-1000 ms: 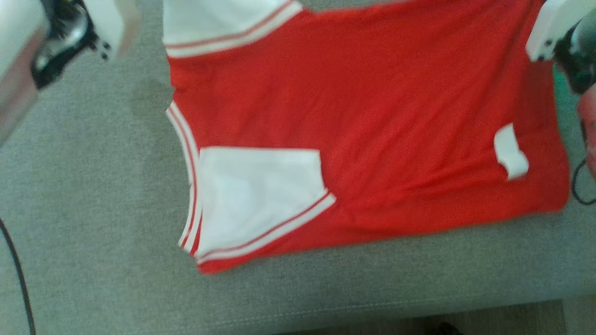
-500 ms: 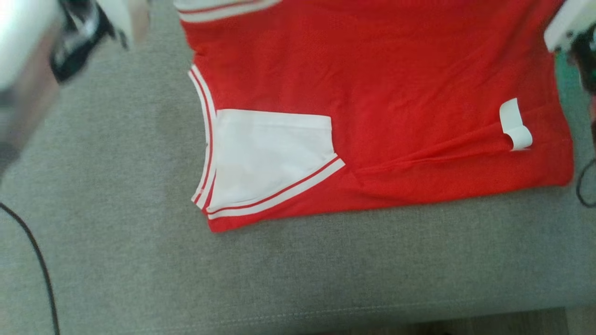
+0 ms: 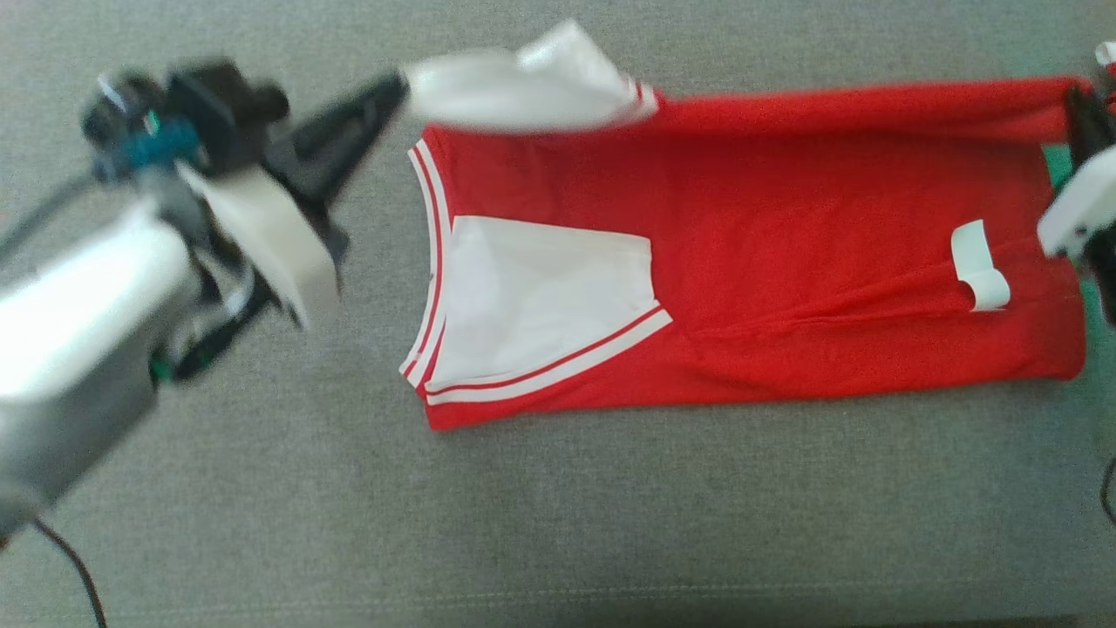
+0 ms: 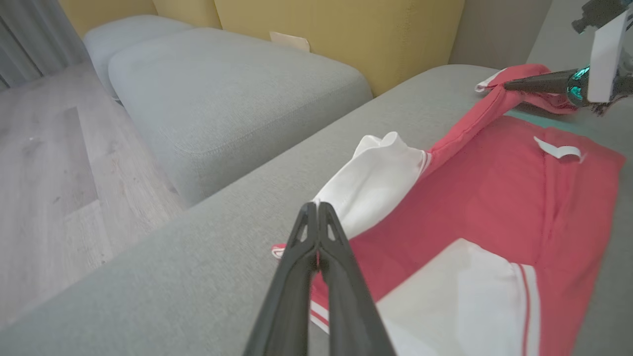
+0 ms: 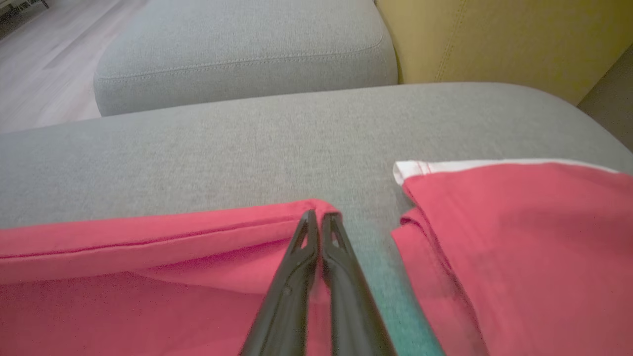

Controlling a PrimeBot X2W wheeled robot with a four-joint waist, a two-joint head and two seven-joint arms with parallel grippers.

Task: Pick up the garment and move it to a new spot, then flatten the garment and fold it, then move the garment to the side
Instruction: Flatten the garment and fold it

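A red garment [image 3: 785, 227] with white sleeves lies across a grey cushion [image 3: 610, 523]. Its far edge is lifted and stretched between both grippers. My left gripper [image 3: 397, 87] is shut on the far white sleeve [image 3: 532, 87]; the left wrist view shows the closed tips [image 4: 316, 205] pinching that sleeve [image 4: 371, 183]. At the right edge, my right gripper [image 3: 1077, 109] is shut on the red hem corner, its tips [image 5: 320, 213] closed on the folded hem [image 5: 148, 237]. The near sleeve [image 3: 540, 296] lies flat, and a white label [image 3: 976, 266] curls near the hem.
More red cloth with a white edge [image 5: 519, 222] lies just right of the right gripper. A second grey cushion [image 4: 222, 89] and a yellow backrest [image 4: 346, 29] stand beyond. Wooden floor [image 4: 44, 163] lies to the side. A black cable [image 3: 70, 567] hangs at the lower left.
The head view has shifted. Both arms have come in from the top corners, carrying the garment's far edge toward the near side, with the far sleeve raised above the red body.
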